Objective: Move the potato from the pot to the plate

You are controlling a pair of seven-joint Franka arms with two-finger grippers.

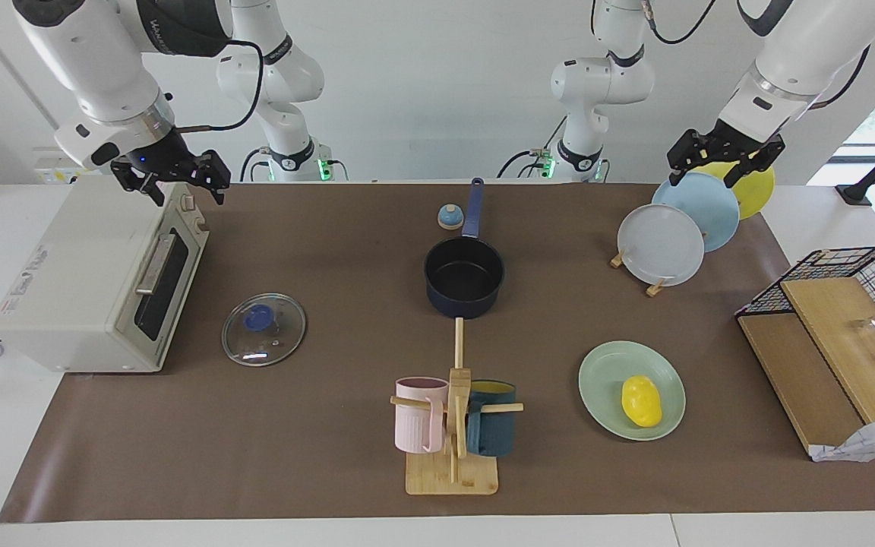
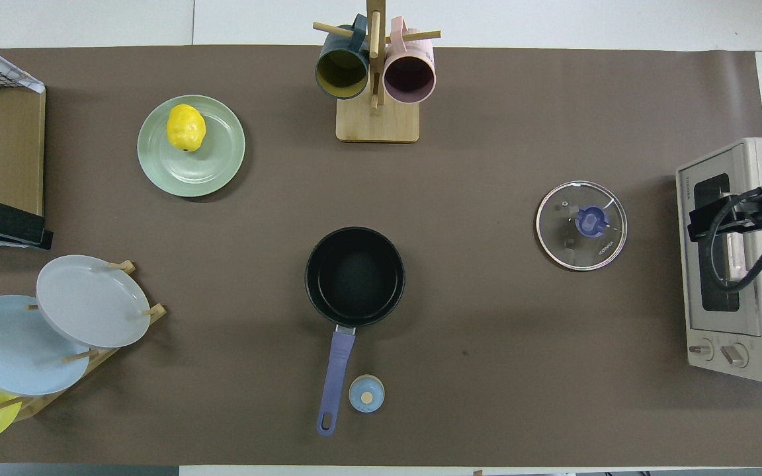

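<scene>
The potato lies on the mint-green plate, toward the left arm's end of the tabletop. The pot stands mid-tabletop, nearer to the robots than the plate, its black inside bare. The left hand hangs released over the racked plates. The right hand waits over the toaster oven, its fingers apparently spread, though the angle is poor.
</scene>
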